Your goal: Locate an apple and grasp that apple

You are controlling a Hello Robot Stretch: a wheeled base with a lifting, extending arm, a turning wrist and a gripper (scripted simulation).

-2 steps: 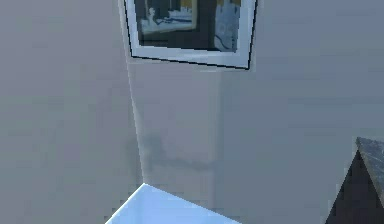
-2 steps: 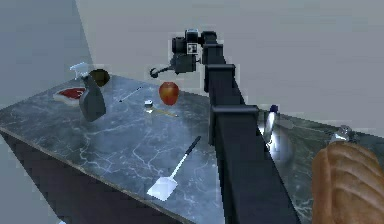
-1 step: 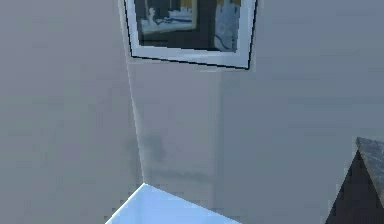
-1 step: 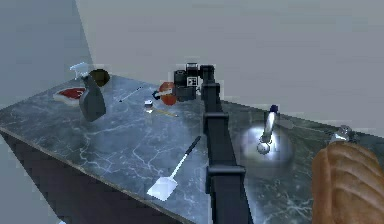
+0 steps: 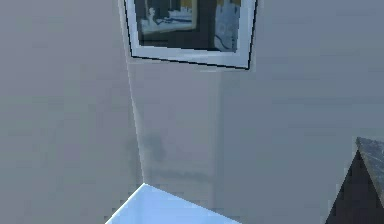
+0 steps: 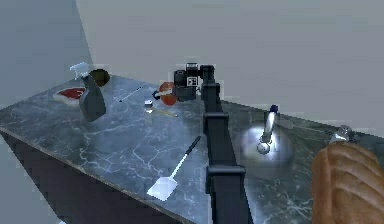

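**Arm stretched over the counter, gripper at a small red blob**

In the arm side view, nearest to the camera, a brown loaf of bread (image 6: 350, 185) stands at the right lower corner. A white spatula (image 6: 176, 168) lies flat on the dark marble counter (image 6: 110, 145). The dark arm (image 6: 222, 150) rises from the bottom edge, between the spatula and a round bright patch of light with a small silvery object in it.

Farther out, at the end of the arm, is the gripper (image 6: 180, 85). A small red blob (image 6: 166, 91) lies on the counter at its far end. By its colour it may be the apple, but the shape is too small to be sure. I cannot tell whether the gripper holds anything, or whether it touches the blob.

Toward the left end of the counter stand a dark bottle (image 6: 92, 102) and, beside it, a flat red thing (image 6: 70, 95).

In the forward view, a pale surface (image 5: 150, 208) shows at the bottom. Behind it is a grey wall (image 5: 70, 110) with a white-framed picture (image 5: 190, 30) high up.
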